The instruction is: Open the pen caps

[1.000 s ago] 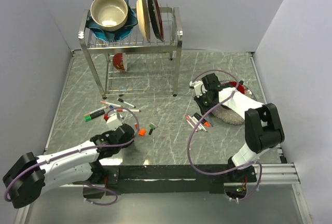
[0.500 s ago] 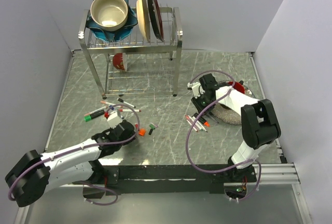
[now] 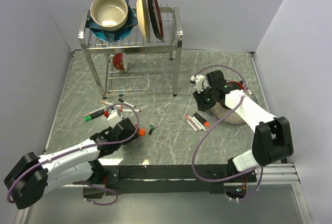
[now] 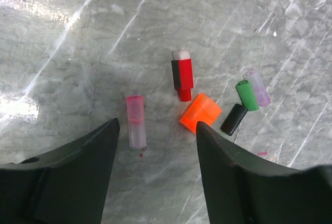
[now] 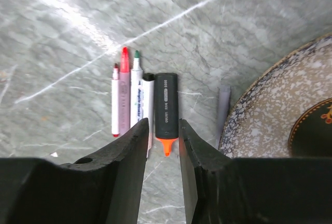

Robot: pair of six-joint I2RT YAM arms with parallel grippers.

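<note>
left fingers [image 4: 67, 175] apart over loose pen caps [image 4: 182, 73] (1 orange cap [image 4: 200, 112])

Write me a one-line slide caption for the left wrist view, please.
Left hand hovering open over loose pen caps in red, orange, black and green on the marble table.

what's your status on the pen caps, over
Left gripper open, empty, above loose caps. Right gripper open, empty, above uncapped pens. Plate beside them, not blocking.
</note>
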